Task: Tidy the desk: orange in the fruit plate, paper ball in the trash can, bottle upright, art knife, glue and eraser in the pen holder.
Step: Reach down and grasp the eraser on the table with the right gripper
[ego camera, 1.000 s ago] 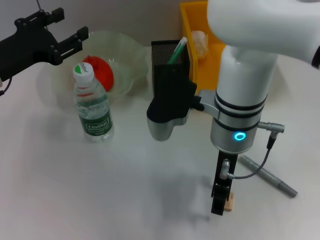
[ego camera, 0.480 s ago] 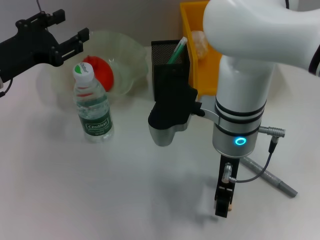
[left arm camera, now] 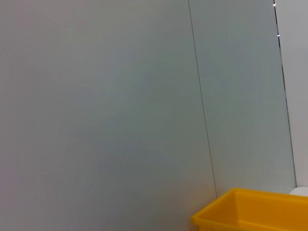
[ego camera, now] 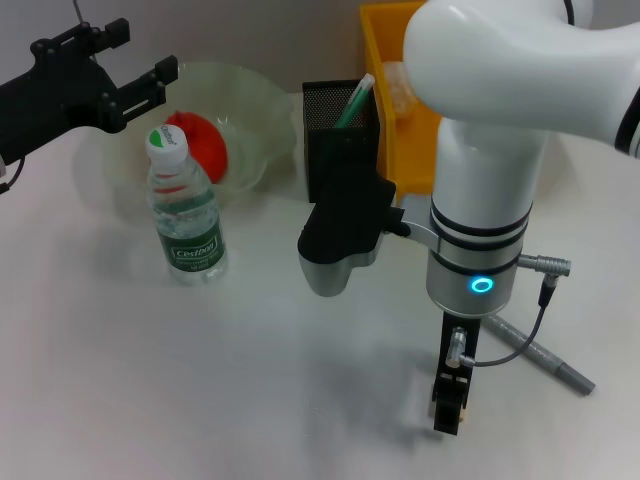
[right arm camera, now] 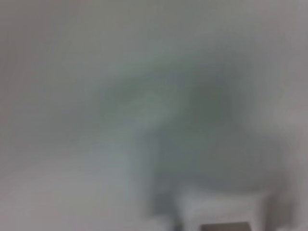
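My right gripper [ego camera: 450, 408] points straight down at the table near the front edge. It covers the eraser, so only a thin tan sliver [ego camera: 462, 408] shows beside it, and a tan patch [right arm camera: 226, 226] in the right wrist view. A slim grey pen-like tool, the art knife [ego camera: 545, 358], lies just right of that arm. The orange [ego camera: 202, 146] sits in the fruit plate [ego camera: 262, 95]. The bottle [ego camera: 186, 212] stands upright in front of it. The pen holder [ego camera: 338, 112] holds a green-and-white stick [ego camera: 354, 101]. The paper ball [ego camera: 398, 82] lies in the trash can [ego camera: 386, 40]. My left gripper [ego camera: 138, 58] hovers open at the back left.
The right arm's white body [ego camera: 490, 200] and its black wrist camera [ego camera: 345, 225] hang over the table's middle, in front of the pen holder. The left wrist view shows only a grey wall and a corner of the yellow bin [left arm camera: 255, 211].
My right gripper has shifted slightly right and down over the eraser, which showed beside it a second ago. The left arm has not moved.
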Available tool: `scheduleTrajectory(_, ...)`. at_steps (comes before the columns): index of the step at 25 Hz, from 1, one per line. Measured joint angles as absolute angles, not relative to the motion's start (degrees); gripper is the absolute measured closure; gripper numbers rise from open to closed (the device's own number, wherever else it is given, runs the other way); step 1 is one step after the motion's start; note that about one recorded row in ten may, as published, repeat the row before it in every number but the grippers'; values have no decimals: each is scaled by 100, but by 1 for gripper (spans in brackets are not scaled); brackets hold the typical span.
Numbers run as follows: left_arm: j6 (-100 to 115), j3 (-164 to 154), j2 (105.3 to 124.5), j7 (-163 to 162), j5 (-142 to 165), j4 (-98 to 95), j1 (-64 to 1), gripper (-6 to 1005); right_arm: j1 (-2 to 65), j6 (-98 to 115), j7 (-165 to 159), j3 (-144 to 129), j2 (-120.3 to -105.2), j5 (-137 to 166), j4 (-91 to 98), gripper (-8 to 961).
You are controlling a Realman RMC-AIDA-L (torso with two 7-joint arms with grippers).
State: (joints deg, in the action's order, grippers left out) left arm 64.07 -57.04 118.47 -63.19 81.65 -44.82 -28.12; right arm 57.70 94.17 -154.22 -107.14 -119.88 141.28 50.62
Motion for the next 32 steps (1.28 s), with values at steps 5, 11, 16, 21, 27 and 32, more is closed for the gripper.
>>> scheduleTrajectory(5,6409,-5704,11847,-6318,8165,-4483,-2812,314,5774,9409,-15451,-10717,-11988,14128,5053,259)
scheduleTrajectory(11,6407,-5712,11847,-6311,8165,-4482,-2816,314,5785,9396,-15453,-10716,-11988,14134,5052,260)
scheduleTrajectory(16,6407,-5713,11847,-6310,8165,-4491,-2820,313,5804,9395,-15469,-10722,-11988,14137,4997,260)
scheduleTrajectory(21,6407,-5713,11847,-6308,8165,-4491,-2831,314,5842,9387,-15474,-10723,-11988,14141,4921,361)
scheduleTrajectory(27,6407,-5713,11847,-6252,8165,-4486,-2855,314,5865,9382,-15480,-10848,-11988,14142,4913,421)
scheduleTrajectory(32,6407,-5713,11848,-6249,8165,-4483,-2866,313,5879,9369,-15484,-10928,-11988,14135,4913,460)
